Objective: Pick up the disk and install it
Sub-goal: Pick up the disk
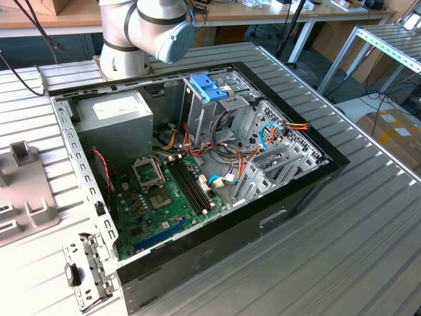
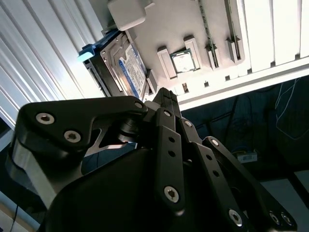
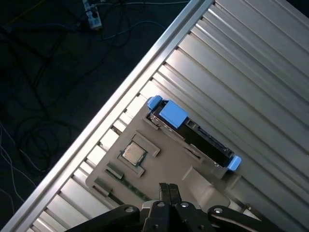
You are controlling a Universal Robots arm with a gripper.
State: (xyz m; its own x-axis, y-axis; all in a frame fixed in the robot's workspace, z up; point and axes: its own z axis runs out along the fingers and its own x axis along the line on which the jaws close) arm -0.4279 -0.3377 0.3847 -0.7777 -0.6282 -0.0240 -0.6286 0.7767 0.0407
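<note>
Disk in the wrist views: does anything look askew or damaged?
Nothing stands out. The disk stands on edge along the grey holder, its blue carrier whole. The gripper hovers apart from it, shut and empty.

One disk (image 3: 195,133), one chip (image 3: 134,153), one grey holder (image 3: 169,166); one open computer case (image 1: 263,224), one robot arm (image 1: 151,26) with one gripper (image 3: 168,187).

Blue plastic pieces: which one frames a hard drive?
The bright blue one around the disk, on the grey tray; the paler bracket sits inside the computer.
</note>
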